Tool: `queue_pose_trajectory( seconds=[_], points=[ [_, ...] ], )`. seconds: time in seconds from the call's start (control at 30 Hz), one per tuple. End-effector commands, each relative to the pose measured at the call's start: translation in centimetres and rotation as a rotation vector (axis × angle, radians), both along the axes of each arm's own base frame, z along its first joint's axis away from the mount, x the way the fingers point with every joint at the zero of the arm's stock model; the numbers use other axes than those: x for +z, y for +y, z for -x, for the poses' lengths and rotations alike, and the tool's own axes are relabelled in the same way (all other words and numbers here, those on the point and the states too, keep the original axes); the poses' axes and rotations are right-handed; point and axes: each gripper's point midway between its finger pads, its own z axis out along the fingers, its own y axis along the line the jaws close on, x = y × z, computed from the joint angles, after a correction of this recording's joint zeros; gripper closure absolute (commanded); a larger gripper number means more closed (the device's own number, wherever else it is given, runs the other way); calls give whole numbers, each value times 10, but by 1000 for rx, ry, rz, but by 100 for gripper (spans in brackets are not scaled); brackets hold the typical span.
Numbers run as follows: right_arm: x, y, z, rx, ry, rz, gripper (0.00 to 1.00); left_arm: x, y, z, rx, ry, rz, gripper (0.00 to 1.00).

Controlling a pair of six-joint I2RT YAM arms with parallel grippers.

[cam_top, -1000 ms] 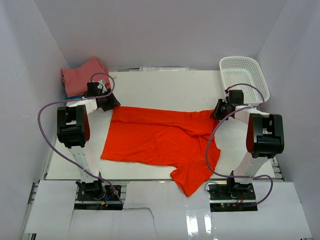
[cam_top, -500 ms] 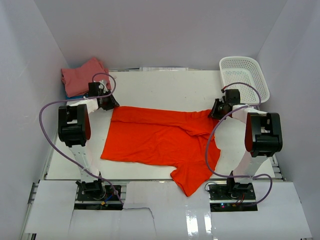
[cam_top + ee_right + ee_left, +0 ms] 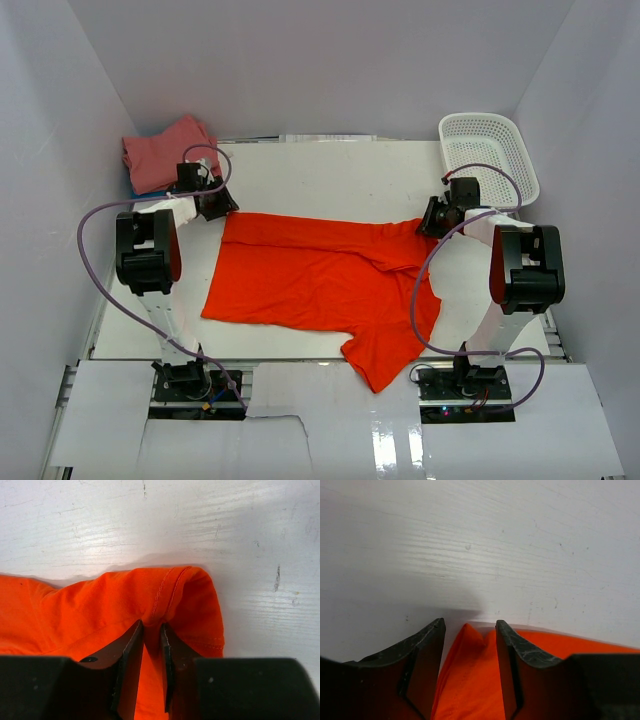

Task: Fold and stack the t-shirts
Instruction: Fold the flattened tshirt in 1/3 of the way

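The large orange-red t-shirt (image 3: 320, 270) lies spread flat on the white table (image 3: 330, 180), one sleeve hanging over the near edge. My left gripper (image 3: 222, 207) is at its far left corner; in the left wrist view (image 3: 470, 630) the jaws stand apart with the cloth corner (image 3: 470, 680) between them. My right gripper (image 3: 432, 222) is at the far right corner; in the right wrist view (image 3: 151, 630) the jaws pinch the hem of the shirt (image 3: 90, 610). The salmon-pink t-shirt (image 3: 160, 150) lies folded at the back left, on a sliver of blue cloth (image 3: 133, 190).
A white mesh basket (image 3: 478, 117) stands at the back right, just behind my right gripper. White walls close in the table on three sides. Purple cables loop from both arms.
Both grippers have hardly moved from the far corners of the orange-red shirt. The shirt itself has hardly moved.
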Motion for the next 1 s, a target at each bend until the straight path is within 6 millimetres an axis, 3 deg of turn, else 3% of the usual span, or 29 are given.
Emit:
queue_pose_trajectory(
  seconds=[0.0,0.27,0.43,0.57,0.63,0.8,0.9,0.97],
  points=[
    [13,0,-12,10,-44,10,74,20,8,5,18,-29,-43,44],
    [13,0,-11,13,-42,14,73,11,8,15,15,10,-47,55],
    [13,2,-11,15,-38,12,73,-1,5,18,2,55,-38,69],
    [13,3,-12,13,-35,11,73,-8,2,20,-5,85,-27,82],
    [13,3,-13,13,-37,15,73,-9,1,21,-3,89,-29,100],
    [11,8,-20,23,-40,16,78,-11,2,21,8,101,-28,100],
    [8,12,-30,31,-31,20,92,-10,4,22,21,101,-34,100],
    [1,17,-31,41,-10,24,92,-11,6,24,30,103,-44,100]
  ],
)
